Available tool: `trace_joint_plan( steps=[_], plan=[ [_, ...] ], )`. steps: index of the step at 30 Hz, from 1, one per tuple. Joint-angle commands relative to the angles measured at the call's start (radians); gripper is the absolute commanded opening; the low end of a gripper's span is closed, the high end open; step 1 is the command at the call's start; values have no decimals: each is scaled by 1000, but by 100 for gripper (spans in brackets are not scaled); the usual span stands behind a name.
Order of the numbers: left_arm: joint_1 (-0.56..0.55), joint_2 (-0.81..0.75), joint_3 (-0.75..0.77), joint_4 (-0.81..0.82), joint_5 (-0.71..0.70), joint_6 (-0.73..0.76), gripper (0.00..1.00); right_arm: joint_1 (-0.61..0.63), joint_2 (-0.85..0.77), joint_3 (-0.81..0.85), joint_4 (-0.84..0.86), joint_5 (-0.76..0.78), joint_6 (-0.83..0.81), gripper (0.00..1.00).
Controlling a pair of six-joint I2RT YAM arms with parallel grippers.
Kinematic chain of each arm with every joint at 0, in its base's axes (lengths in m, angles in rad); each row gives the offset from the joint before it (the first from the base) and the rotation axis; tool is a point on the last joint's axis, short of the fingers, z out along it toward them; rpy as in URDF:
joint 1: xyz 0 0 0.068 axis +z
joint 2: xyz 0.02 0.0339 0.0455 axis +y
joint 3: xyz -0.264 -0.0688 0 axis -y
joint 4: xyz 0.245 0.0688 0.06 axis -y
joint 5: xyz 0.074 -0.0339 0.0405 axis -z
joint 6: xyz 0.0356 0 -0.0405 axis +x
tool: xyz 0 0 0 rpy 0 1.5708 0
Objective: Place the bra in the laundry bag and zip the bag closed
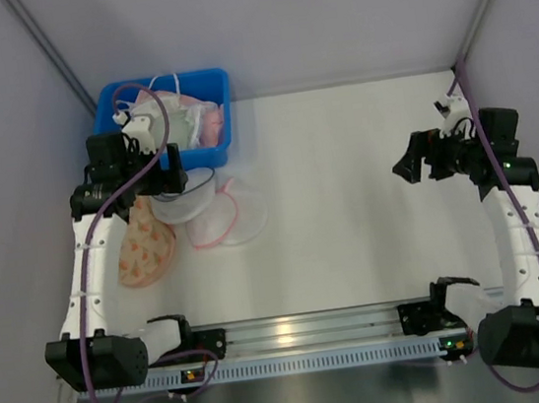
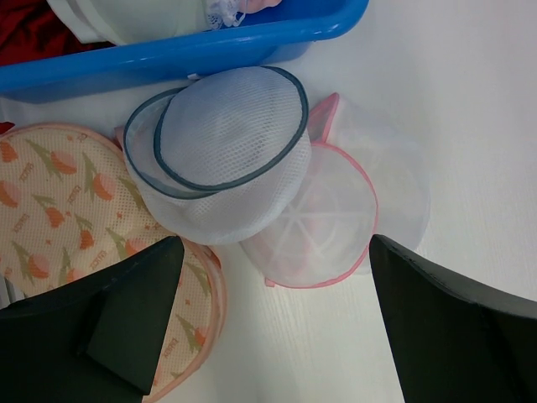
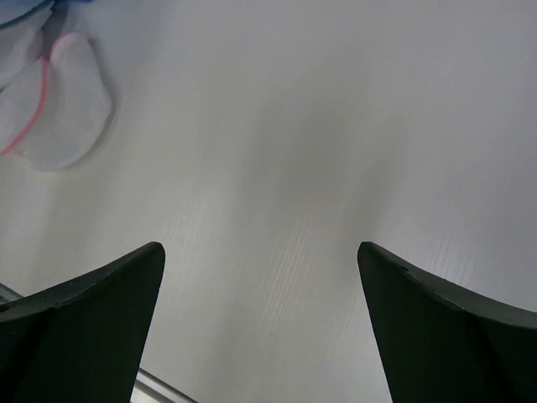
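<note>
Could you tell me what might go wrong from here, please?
1. The dark-rimmed mesh pouch lies over part of the laundry bag, right under the open left gripper, so a grasp could catch the wrong pouch or both.
2. The bra sits in the blue bin among a white garment and a red garment; picking it may drag those out too.

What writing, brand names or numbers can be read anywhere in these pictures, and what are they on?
No text is legible.
Beige round mesh pouch with orange tulip pattern: tiny orange lettering beside the flowers, too small and blurred to read.
Blue plastic bin, pink-rimmed white mesh laundry bag, dark-rimmed white mesh pouch: no text visible.
</note>
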Motion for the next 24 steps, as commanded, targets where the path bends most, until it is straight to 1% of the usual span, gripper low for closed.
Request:
trace_joint_plan(
  steps=[1, 4, 7, 8, 9, 11, 13, 14, 17, 19, 21, 24],
  plan=[
    [1, 7, 16, 5, 3, 11, 98, 37, 47, -26, 145, -60, 109, 99],
    [3, -12, -43, 4, 52, 99, 98, 88, 112, -22, 196, -68, 163, 99],
    [1, -59, -151, 4, 98, 275, 96, 106, 187, -11, 225, -71, 180, 99],
    [-6, -70, -180, 4, 85, 310, 95, 112, 199, -10, 230, -71, 180, 99],
    [-41, -87, -236, 4, 43, 343, 94, 115, 212, -10, 231, -71, 180, 99],
    [-87, -99, -290, 4, 2, 436, 92, 121, 239, -17, 236, -73, 180, 99],
    [-158, -99, -350, 4, -50, 502, 92, 121, 252, -23, 237, -77, 180, 100],
    [-202, -91, -362, 5, -64, 515, 91, 123, 261, -31, 237, -77, 182, 99],
    [-255, -33, -373, 8, -96, 535, 87, 125, 264, -43, 239, -77, 182, 99],
    [-302, 33, -372, 25, -109, 536, 83, 123, 259, -52, 237, -68, 179, 99],
    [-345, 94, -379, 80, -150, 522, 79, 123, 247, -60, 236, -59, 173, 99],
    [-407, 166, -376, 155, -228, 486, 78, 123, 235, -65, 217, -42, 162, 99]
  ],
)
